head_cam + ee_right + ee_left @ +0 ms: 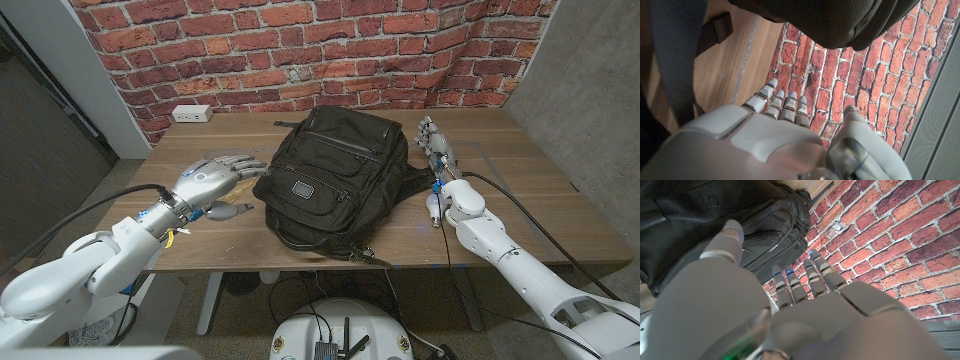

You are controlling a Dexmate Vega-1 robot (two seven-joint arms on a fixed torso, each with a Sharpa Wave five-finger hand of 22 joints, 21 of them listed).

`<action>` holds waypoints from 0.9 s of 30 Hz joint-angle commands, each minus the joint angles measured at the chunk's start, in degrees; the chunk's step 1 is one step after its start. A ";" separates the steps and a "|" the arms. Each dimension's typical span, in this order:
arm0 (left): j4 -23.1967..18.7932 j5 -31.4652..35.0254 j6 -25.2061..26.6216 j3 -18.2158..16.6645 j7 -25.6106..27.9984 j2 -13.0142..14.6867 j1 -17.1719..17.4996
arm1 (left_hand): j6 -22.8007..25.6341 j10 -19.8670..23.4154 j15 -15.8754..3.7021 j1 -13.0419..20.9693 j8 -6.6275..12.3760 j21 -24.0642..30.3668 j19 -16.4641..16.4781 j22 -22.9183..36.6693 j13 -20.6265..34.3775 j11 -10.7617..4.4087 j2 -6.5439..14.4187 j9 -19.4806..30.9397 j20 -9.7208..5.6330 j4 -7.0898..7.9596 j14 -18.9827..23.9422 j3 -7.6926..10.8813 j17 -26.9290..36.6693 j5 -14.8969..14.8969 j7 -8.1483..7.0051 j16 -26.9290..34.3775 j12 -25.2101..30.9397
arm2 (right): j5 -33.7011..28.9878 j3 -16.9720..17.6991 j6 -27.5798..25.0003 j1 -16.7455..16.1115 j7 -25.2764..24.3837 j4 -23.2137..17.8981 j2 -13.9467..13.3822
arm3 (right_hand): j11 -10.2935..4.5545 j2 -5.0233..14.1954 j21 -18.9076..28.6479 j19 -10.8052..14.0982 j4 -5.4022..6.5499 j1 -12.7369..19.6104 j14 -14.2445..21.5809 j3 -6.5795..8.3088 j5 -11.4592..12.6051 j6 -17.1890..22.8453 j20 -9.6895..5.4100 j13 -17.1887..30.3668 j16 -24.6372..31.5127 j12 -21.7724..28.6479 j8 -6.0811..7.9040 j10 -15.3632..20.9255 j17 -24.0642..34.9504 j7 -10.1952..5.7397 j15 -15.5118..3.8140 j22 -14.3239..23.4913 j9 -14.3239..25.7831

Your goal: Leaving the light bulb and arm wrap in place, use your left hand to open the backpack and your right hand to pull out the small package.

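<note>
A black backpack (335, 175) lies zipped on the wooden table (520, 200), its top toward the front edge and straps trailing to it. My left hand (212, 176) hovers just left of it, fingers extended toward the bag and holding nothing. My right hand (437, 148) stands on the bag's right side, fingers straight and pointing at the wall, also holding nothing. In the left wrist view the backpack (730, 225) lies past my left hand (790, 305). In the right wrist view my right hand (780, 135) reaches alongside the backpack (840, 20). The bag's contents are hidden.
A white power strip (191, 114) lies at the table's back left corner. A red brick wall (320, 50) stands behind the table. A backpack strap (350, 250) reaches the table's front edge. Bare wood shows on both sides of the bag.
</note>
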 commanded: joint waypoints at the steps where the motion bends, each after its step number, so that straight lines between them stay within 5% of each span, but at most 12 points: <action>1: -0.90 5.80 6.73 3.21 2.88 -0.40 1.97 | -0.53 -0.44 -9.91 0.51 -0.22 -0.18 -0.36 0.23 0.06 0.04 0.55 0.24 -9.80 0.06 -0.55 -0.26 0.16 -0.02 0.00 -0.17 0.01 | -0.14 -0.07 -0.26 0.39 -0.19 0.47 0.09 | 0.12 1.39 0.06 -0.45 -0.23 0.09 -0.13 0.01 -0.16 -0.15 -1.88 -0.07 0.11 -0.09 -0.09 -0.15 0.15 0.12 -2.50 0.09 0.10; 27: 5.11 7.89 21.86 17.57 17.57 4.75 -1.13 | 1.50 1.39 -9.90 4.86 0.97 0.62 0.93 0.30 0.04 0.30 2.94 0.25 -9.61 -0.46 1.02 -0.50 0.16 0.94 0.33 0.35 0.85 | -0.10 0.19 1.34 -0.88 0.11 -0.13 -0.09 | 0.16 1.47 0.14 -0.44 -0.27 -0.13 -0.06 -0.07 -0.19 0.03 -1.82 -0.07 0.22 -0.02 0.00 0.04 0.05 0.22 -2.39 0.09 0.09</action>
